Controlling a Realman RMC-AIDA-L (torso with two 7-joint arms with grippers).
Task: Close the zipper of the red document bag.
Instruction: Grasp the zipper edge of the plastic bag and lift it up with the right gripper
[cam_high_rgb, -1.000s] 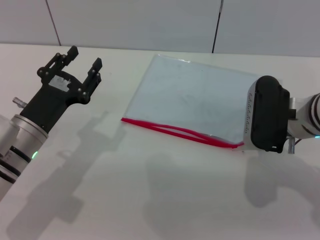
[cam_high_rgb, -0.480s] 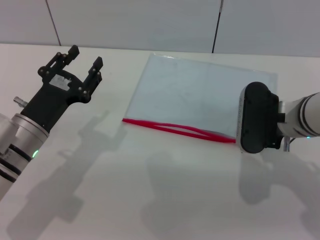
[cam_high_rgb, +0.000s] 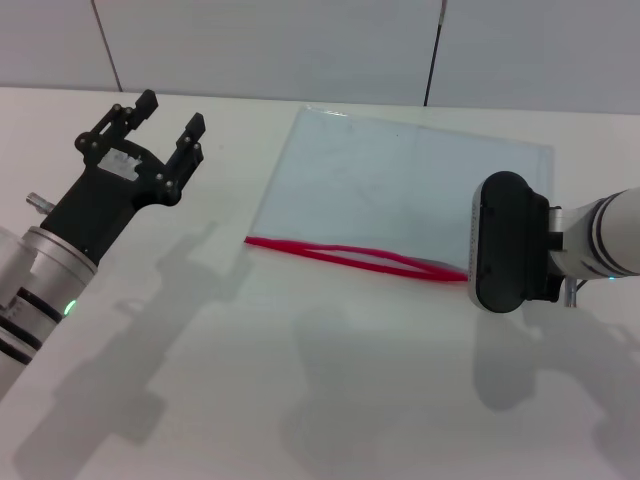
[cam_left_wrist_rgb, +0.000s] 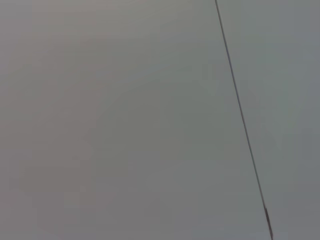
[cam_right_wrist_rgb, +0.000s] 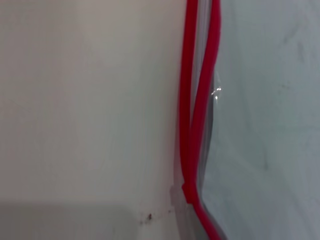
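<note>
On the white desk (cam_high_rgb: 330, 400) the red document bag (cam_high_rgb: 390, 195) lies flat, with the zipper (cam_high_rgb: 355, 258) along its near long edge. Its two red strips stand apart in the middle, so the bag is not yet closed. The right gripper (cam_high_rgb: 512, 243) is at the right end of the zipper, just at the bag's corner; I cannot tell how its jaws stand, because the black body hides them. In the right wrist view the two strips of the zipper meet at a small red slider (cam_right_wrist_rgb: 181, 202). The left gripper (cam_high_rgb: 170, 125) hovers over the desk well apart from the bag, its jaws open and holding nothing.

The main risk, I think, is that nothing holds the bag down. If the right gripper pulls the slider along, the light pouch may slide over the smooth desk together with it, and the zipper will stay open. The slider is also tiny, so the jaws could miss it or slip off. Where the strips bulge apart, the slider might catch.
</note>
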